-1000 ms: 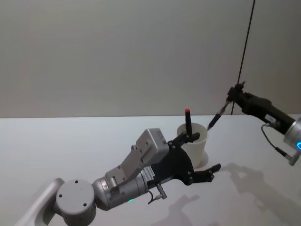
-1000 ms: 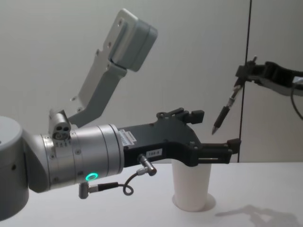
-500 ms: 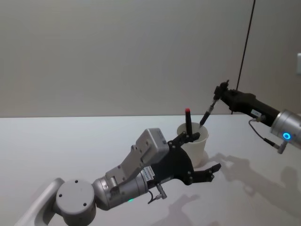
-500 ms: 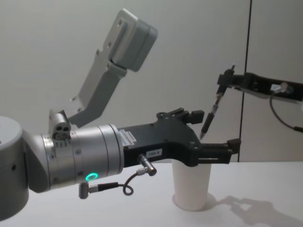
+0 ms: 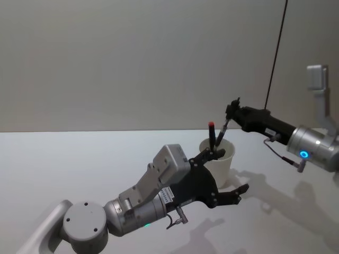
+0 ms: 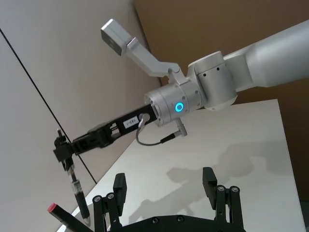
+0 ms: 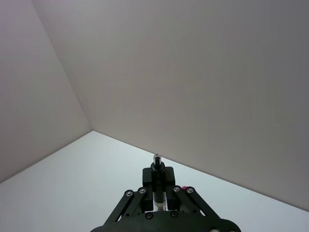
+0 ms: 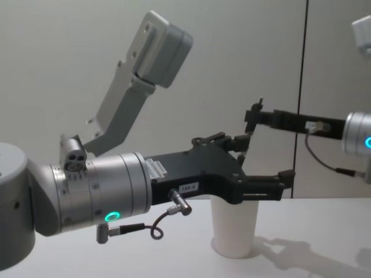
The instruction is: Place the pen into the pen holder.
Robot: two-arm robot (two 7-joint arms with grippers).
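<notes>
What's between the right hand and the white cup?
In the head view, the dark pen hangs from the right hand, its tip reaching the white cup beside a red-capped pen.

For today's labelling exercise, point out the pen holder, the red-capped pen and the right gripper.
pen holder [image 5: 223, 166], head view, on its side wall.
red-capped pen [image 5: 212, 134], head view, upper shaft.
right gripper [image 5: 231, 111], head view, between fingertips.

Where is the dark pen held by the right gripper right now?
In the head view, the dark pen hangs right of centre from the right gripper, tip at the white paper cup.
</notes>
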